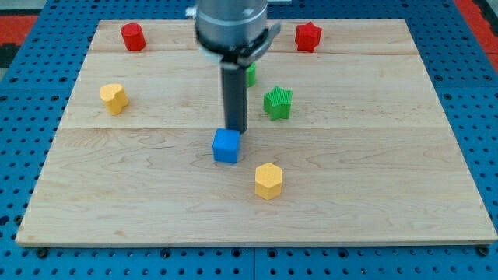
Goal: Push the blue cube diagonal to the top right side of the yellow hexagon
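My tip (236, 129) touches the blue cube (226, 146) mid-table (373, 194), the yellow hexagon (268, 180) near the front middle; no claw here.

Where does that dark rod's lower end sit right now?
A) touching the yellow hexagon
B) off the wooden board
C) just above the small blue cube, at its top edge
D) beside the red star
C: my tip sits at the upper edge of the small blue cube, apart from the yellow hexagon block.

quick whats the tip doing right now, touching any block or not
My tip: no gripper, nothing held; it sits at the top edge of the blue cube, apparently touching. The yellow hexagon lies apart, lower right.
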Robot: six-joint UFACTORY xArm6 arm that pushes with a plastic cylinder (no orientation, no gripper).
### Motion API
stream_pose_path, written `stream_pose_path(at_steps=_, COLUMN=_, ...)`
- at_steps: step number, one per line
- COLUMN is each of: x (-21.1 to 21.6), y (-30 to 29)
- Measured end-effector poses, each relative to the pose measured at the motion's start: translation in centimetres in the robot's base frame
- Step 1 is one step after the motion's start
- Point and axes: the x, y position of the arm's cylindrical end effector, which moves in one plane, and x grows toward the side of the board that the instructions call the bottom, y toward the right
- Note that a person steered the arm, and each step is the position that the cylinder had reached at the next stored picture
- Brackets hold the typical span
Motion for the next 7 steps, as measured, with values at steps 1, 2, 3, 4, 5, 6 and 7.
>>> stream_pose_path(at_steps=1, x=4.3, y=0.9)
stream_pose_path(at_steps=2, x=5.2, y=-5.3)
stream_pose_path(at_steps=3, x=5.4, y=-8.0)
stream_pose_path(at_steps=4, x=5.4, y=-9.5)
stream_pose_path(at_steps=5, x=5.4, y=-9.6)
stream_pose_path(at_steps=6, x=7.0, y=-10.0)
stream_pose_path(at_steps=7, x=9.0, y=-10.0)
